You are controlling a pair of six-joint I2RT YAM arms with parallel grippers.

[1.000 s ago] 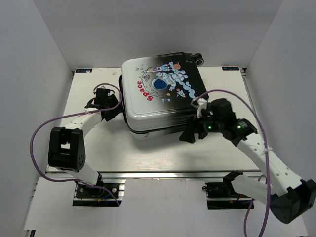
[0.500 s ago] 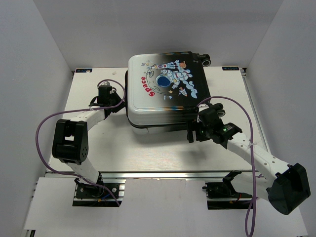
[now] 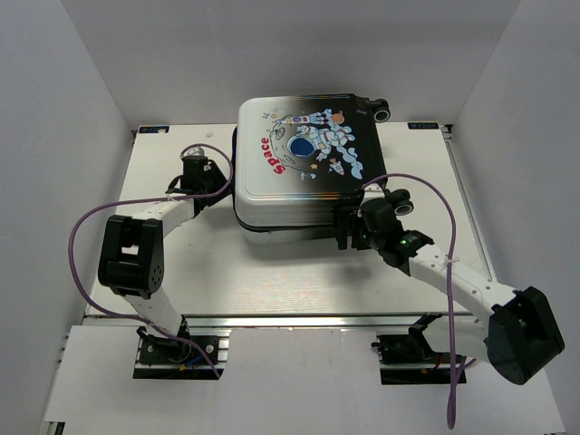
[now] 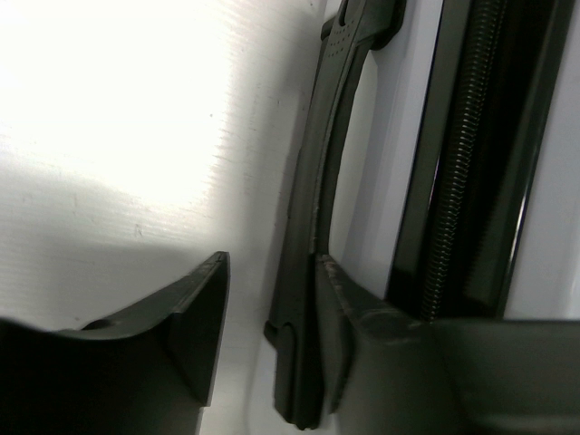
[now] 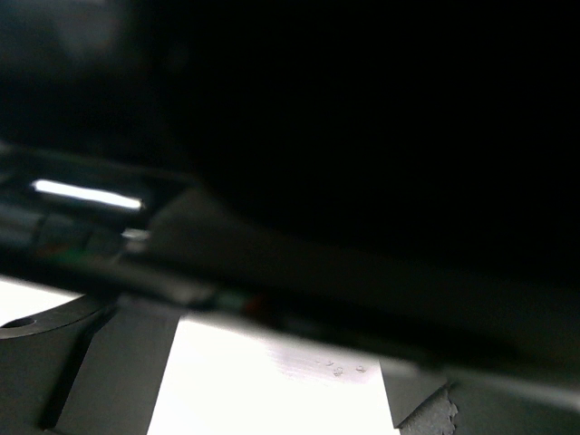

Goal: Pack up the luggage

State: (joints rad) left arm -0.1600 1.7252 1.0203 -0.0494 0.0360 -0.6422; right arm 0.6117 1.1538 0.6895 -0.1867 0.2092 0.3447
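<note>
While the black-to-white hard-shell astronaut-print suitcase lies shut, my left gripper sits half open around its black strap handle; my right gripper is spread wide and empty, the suitcase edge just ahead.

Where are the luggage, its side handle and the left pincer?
luggage (image 3: pixel 304 159), top view, on its printed lid.
handle (image 4: pixel 317 199), left wrist view, middle of the black grip.
left pincer (image 4: pixel 268 276), left wrist view, between its fingertips.

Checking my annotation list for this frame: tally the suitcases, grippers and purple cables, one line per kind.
Suitcases: 1, the luggage
Grippers: 2, the left gripper and the right gripper
Purple cables: 2, the left cable and the right cable
Total: 5
</note>
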